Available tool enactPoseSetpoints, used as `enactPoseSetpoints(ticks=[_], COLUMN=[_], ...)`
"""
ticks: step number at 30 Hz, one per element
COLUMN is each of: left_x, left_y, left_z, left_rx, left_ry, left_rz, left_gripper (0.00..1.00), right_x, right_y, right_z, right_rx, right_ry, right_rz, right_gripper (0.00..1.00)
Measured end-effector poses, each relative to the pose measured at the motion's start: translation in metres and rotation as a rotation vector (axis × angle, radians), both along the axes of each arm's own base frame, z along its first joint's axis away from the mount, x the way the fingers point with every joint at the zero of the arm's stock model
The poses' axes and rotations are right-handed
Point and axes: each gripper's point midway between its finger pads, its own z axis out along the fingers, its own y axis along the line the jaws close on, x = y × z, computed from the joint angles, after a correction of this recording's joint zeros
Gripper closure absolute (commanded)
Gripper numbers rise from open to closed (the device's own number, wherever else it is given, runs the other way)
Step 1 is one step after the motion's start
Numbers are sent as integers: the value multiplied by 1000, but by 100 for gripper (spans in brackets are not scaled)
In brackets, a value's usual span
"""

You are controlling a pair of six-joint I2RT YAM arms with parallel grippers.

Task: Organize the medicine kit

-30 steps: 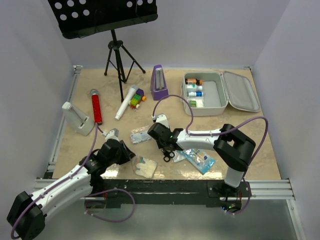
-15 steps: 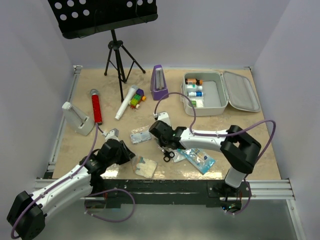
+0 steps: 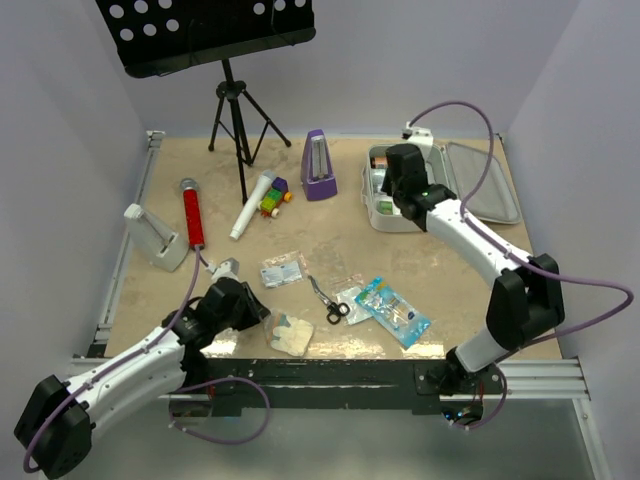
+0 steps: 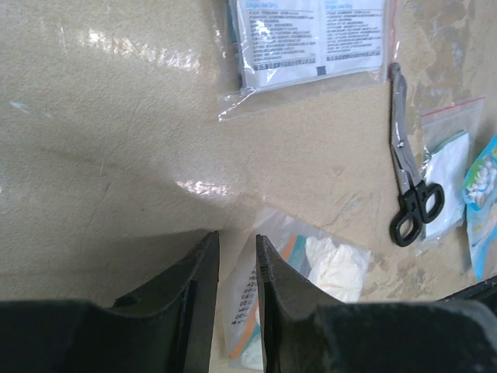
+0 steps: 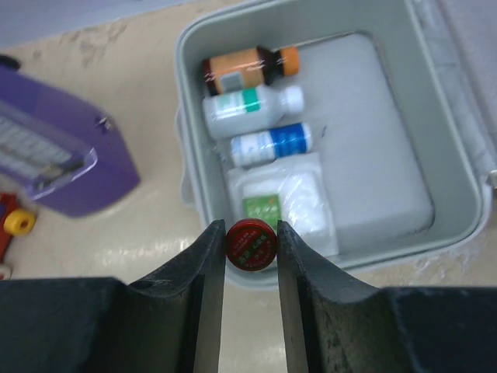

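Observation:
The medicine kit [image 3: 437, 199] lies open at the back right, its lid [image 3: 485, 180] flat to the right. In the right wrist view its tray [image 5: 380, 148] holds three bottles [image 5: 248, 105] and a gauze packet [image 5: 283, 202]. My right gripper [image 3: 393, 187] is shut on a small red round tin [image 5: 250, 243], just above the kit's near rim. My left gripper [image 3: 262, 312] is narrowly open and low over the edge of a clear bag with a white glove [image 4: 330, 268]. Scissors [image 3: 328, 300], a blue packet [image 3: 395, 312] and a printed sachet bag [image 3: 282, 270] lie on the table.
A purple metronome [image 3: 319, 167] stands left of the kit. A music stand tripod [image 3: 235, 110], a red microphone [image 3: 192, 213], a white microphone [image 3: 252, 205], a colourful toy [image 3: 272, 200] and a white holder [image 3: 155, 237] fill the back left.
My right arm has swung from the table's middle by the scissors to the kit at the back right, with the red tin between its fingers. The left arm has not moved.

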Motion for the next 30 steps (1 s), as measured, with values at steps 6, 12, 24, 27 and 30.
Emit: enactPoseSetpoints(ticks=[6,12,24,27,30], left_x=[0,0,-1,0,0], left_y=[0,1,3,3,3], left_z=[-1,1,-5,-5,-4], left_rx=[3,0,29,28,27], left_ry=[3,-4,7,6,5], left_rz=[0,1,-6,-7,-7], left_gripper=[70,70,70,70,70], right_x=[44,45,47,41,32], right_y=[-27,-15,-9,-7,-1], right_z=[-34,-113,-126,-127,-128], right_rx=[-15,-57,-38,-27,-26], right_ry=[36,200,213,216,211], right_rz=[-81,-40,-17,-1,14], right_gripper=[75,73,51,51,51])
